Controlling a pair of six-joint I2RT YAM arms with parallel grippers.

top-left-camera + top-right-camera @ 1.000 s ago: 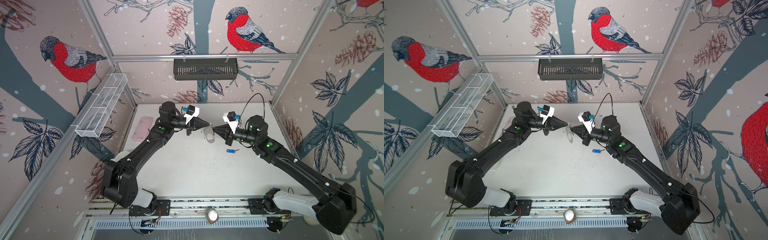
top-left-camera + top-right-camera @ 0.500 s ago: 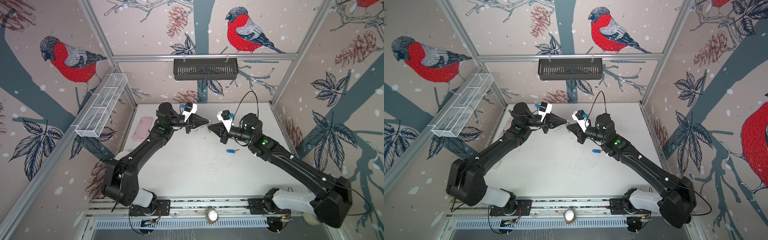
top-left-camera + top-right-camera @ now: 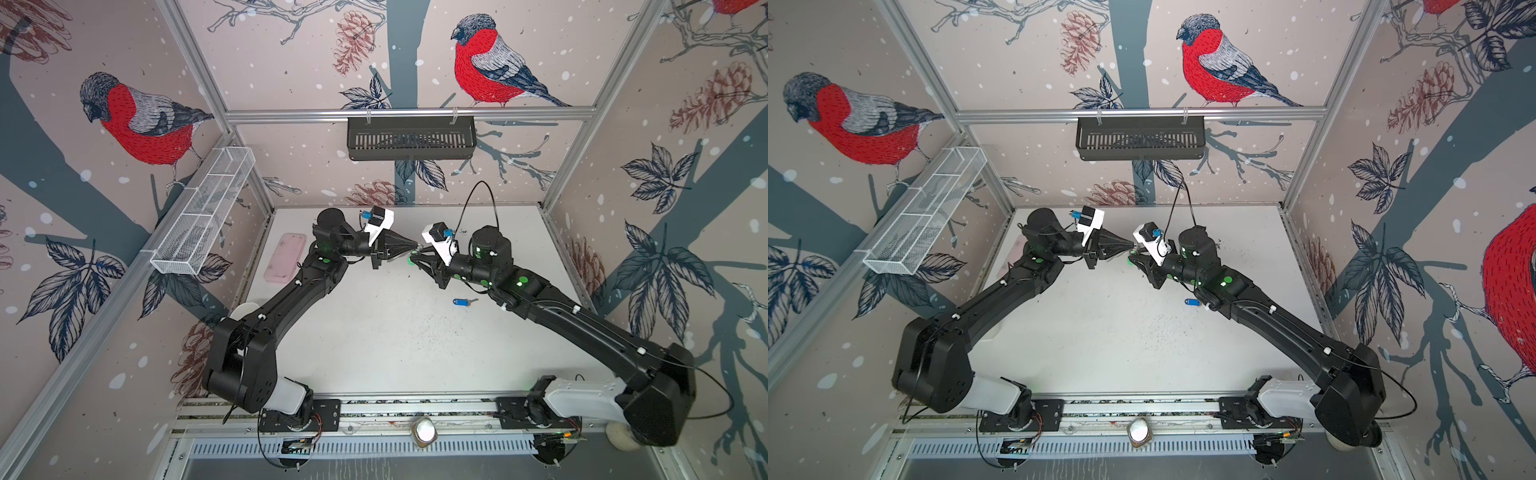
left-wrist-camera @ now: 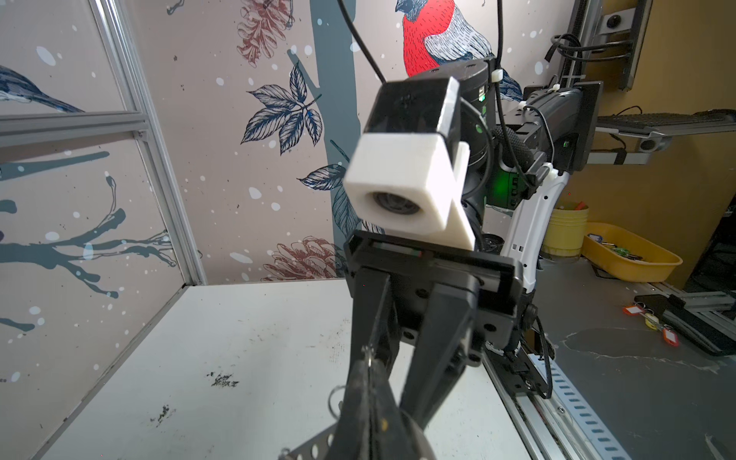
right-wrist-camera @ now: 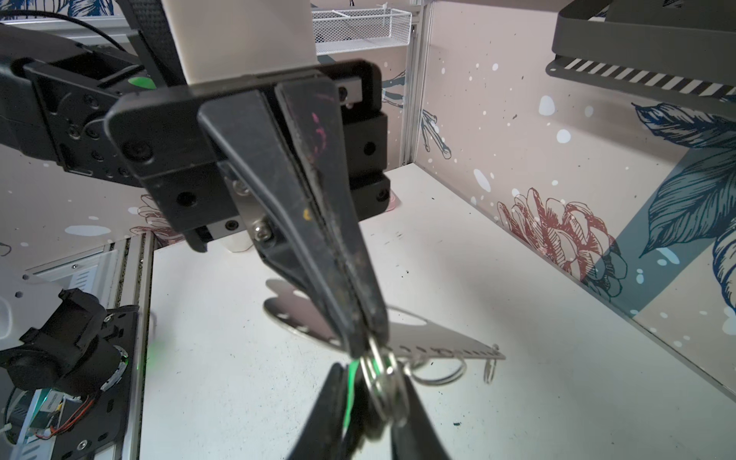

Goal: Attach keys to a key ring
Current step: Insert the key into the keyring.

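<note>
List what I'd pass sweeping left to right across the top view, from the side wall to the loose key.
white wire basket → pink case → left gripper → right gripper, the two meeting tip to tip → blue-tagged key

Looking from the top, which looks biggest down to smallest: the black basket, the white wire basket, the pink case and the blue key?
In a top view:
1. white wire basket and black basket: too alike to rank, and both hang higher, nearer the camera
2. pink case
3. blue key
</note>
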